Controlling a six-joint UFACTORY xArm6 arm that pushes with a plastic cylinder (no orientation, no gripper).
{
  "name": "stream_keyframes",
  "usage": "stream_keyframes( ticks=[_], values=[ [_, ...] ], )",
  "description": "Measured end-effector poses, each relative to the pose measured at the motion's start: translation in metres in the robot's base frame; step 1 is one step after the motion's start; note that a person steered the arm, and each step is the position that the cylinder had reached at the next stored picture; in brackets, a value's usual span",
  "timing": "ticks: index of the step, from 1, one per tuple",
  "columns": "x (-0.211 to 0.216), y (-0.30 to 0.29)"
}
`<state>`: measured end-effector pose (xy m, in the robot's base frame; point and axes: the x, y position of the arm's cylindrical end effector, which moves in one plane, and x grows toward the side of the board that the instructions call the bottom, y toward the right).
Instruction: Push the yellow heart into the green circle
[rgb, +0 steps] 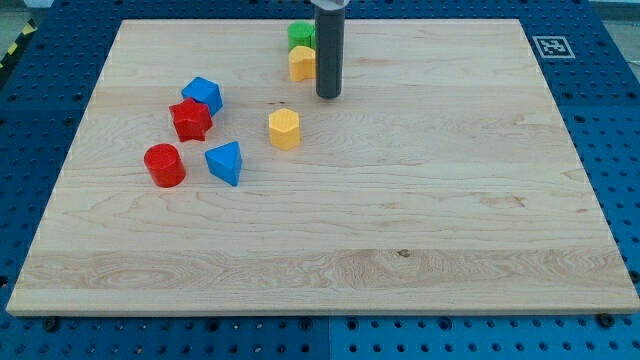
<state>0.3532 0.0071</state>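
The yellow heart (302, 63) lies near the view's top centre of the wooden board. It touches the green block (301, 36) just above it, whose round shape is partly hidden. My tip (328, 96) is at the end of the dark rod, just right of and slightly below the yellow heart, close to it. I cannot tell whether the rod touches the heart.
A yellow hexagon (284, 129) lies below the heart. At the view's left are a blue block (203, 95), a red star (190, 119), a red cylinder (165, 165) and a blue triangle (226, 162). The board (400, 200) has blue pegboard around it.
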Motion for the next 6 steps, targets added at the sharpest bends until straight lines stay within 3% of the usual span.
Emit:
stream_keyframes(
  ticks=[2, 6],
  values=[
    [-0.037, -0.047],
    [-0.071, -0.027]
  ],
)
